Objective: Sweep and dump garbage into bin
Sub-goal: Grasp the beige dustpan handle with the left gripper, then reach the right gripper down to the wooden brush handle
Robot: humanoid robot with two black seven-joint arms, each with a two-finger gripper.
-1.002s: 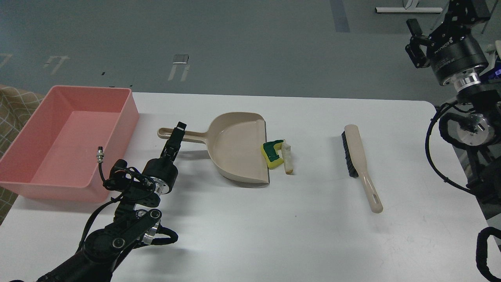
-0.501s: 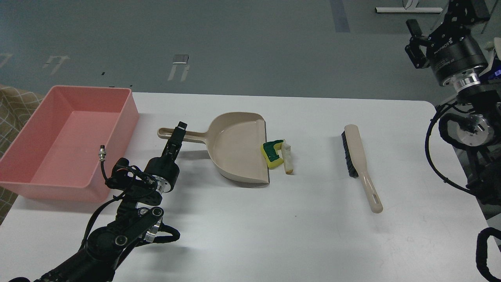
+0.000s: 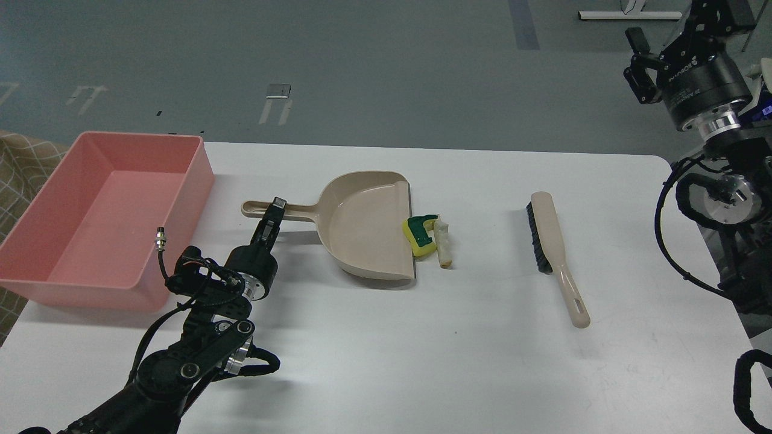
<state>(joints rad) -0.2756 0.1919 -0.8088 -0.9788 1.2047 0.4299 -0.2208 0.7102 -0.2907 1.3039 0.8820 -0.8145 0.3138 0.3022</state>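
- The left arm is seen low on the left, coming up over the white desk (image 3: 386, 361).
- The left hand (image 3: 274, 211) is held at the handle of the beige dustpan (image 3: 362, 226). The hand is seen end-on, so whether it is clenched or let go cannot be told.
- The brush (image 3: 555, 256) is laid flat on the right of the desk, well apart from the dustpan.
- Two bits of garbage are found just beside the dustpan's open lip: a yellow sponge piece (image 3: 420, 235) with a green top, and a whitish wedge (image 3: 444, 242) touching it on the right.
- The pink bin (image 3: 181, 199) is set on the far left of the desk, well apart from the garbage.
- The right hand (image 3: 639, 60) is held high in the far right corner, off the desk. Its grip is open.
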